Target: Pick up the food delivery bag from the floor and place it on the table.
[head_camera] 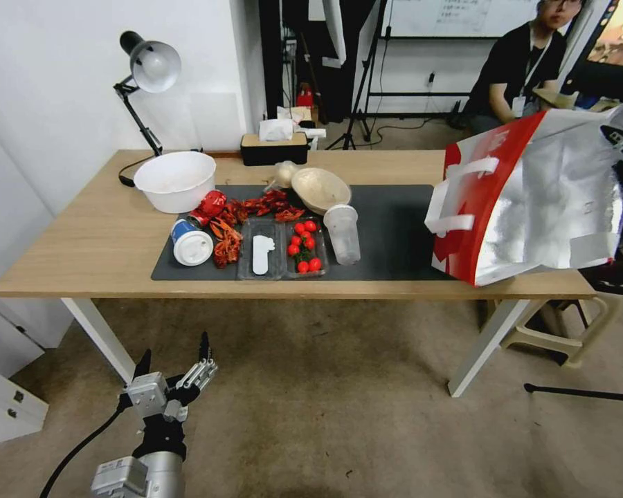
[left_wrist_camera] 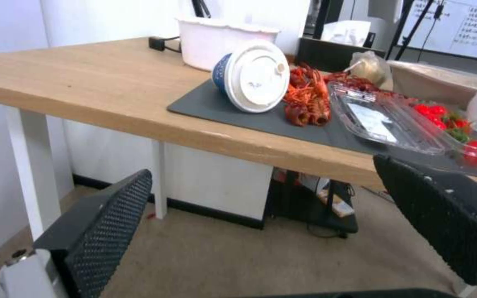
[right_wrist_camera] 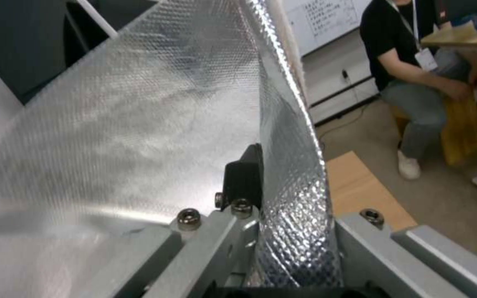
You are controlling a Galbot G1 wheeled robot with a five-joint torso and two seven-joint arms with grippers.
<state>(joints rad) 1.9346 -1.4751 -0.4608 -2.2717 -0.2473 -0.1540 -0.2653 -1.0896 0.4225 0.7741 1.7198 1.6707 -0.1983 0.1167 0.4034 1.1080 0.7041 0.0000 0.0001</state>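
Nearest the base, the left gripper [head_camera: 176, 363] is held at about table height, short of the table [head_camera: 104, 235], with its jaws spread wide and nothing between them. From its wrist camera the two black fingers [left_wrist_camera: 106, 231] are seen well apart against the carpet and the table's near edge. It is judged to be parked clear of the work (no contact with any object is observed).

Further out, at the table's right end, the food delivery bag [head_camera: 533, 200] is carried tilted, mouth turned toward the camera, so that its foil lining is exposed. Its lower corner is placed over the right edge of the dark mat [head_camera: 394, 235], above or on the tabletop; whether it rests there cannot be told. The white handles hang loose on the red panel.

The right gripper [right_wrist_camera: 261, 182] is closed on the bag's upper rim: one foil wall is pinched between the jaws, a black pad being seen against the inner face. The edge grip is judged to account for the tilt, the bag hanging from one side.
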